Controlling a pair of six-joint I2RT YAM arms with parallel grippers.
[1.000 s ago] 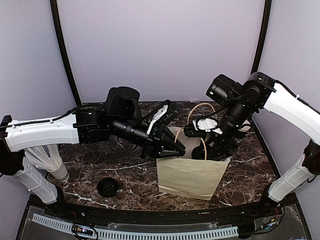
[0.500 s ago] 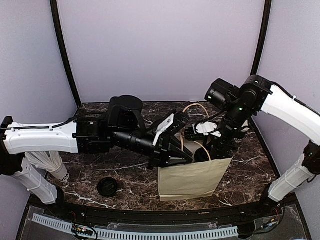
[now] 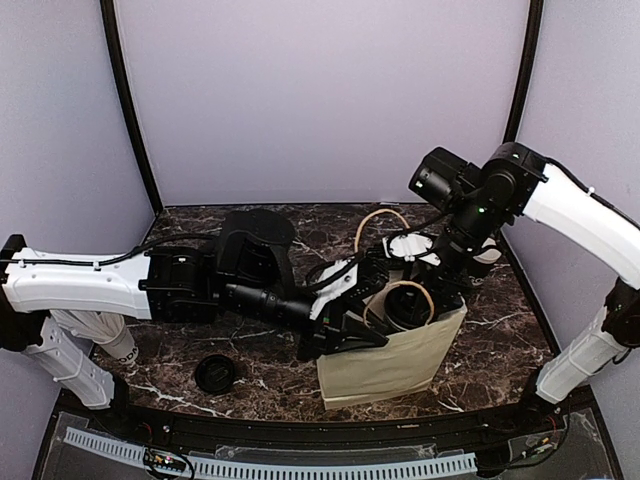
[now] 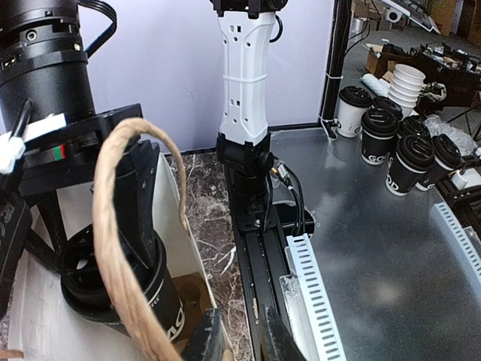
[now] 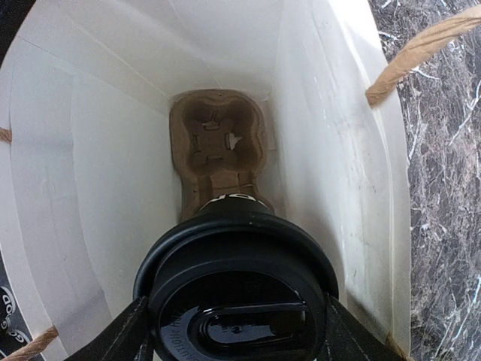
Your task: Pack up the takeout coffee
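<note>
Remotely, I saw the right gripper (image 5: 237, 327) pointed down into the paper bag (image 5: 98, 150), clamped on the takeout coffee (image 5: 237, 263) inside its mouth; the outstretched left gripper (image 3: 352, 330) sat at the bag's rim, grip unclear.

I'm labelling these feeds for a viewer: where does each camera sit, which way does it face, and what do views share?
Top external: above, behind the bases, looking down on left arm, right arm, paper bag.
Left wrist: faces across the bag's mouth toward the right arm; own fingertips at bottom.
Right wrist: straight down into the bag; own pincer grips the takeout coffee.
Both wrist views share that coffee in the bag.
</note>
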